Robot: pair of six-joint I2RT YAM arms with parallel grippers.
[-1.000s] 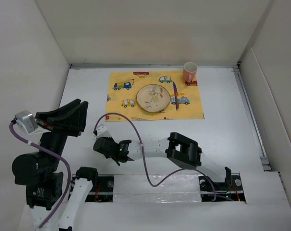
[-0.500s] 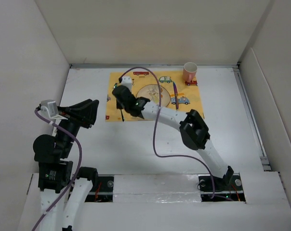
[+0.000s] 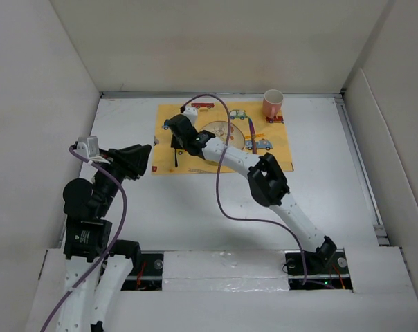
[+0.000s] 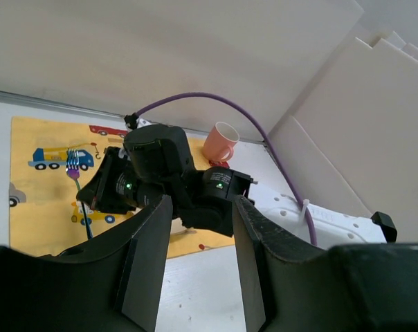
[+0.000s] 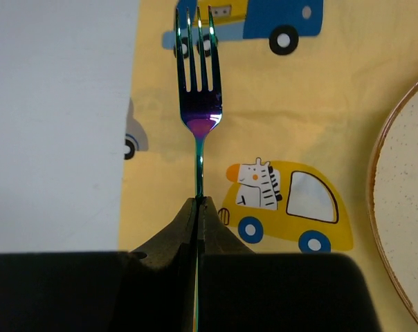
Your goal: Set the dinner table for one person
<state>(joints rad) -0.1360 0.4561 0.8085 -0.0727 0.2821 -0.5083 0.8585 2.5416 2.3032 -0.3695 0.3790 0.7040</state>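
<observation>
the right arm reaches from its base across the dinner table (image 3: 320,187), which spreads all around the yellow placemat (image 3: 216,164), to the placemat's left strip. the right gripper (image 3: 176,144) is pinched tight on the fork (image 3: 176,160) handle. the left arm is folded up off the placemat's left edge, with the left gripper (image 3: 141,160) holding nothing. only the left wrist view shows its fingers (image 4: 147,256) partly open. both wrist views show the tines pointing at the placemat's far edge, left of the plate (image 5: 410,207).
</observation>
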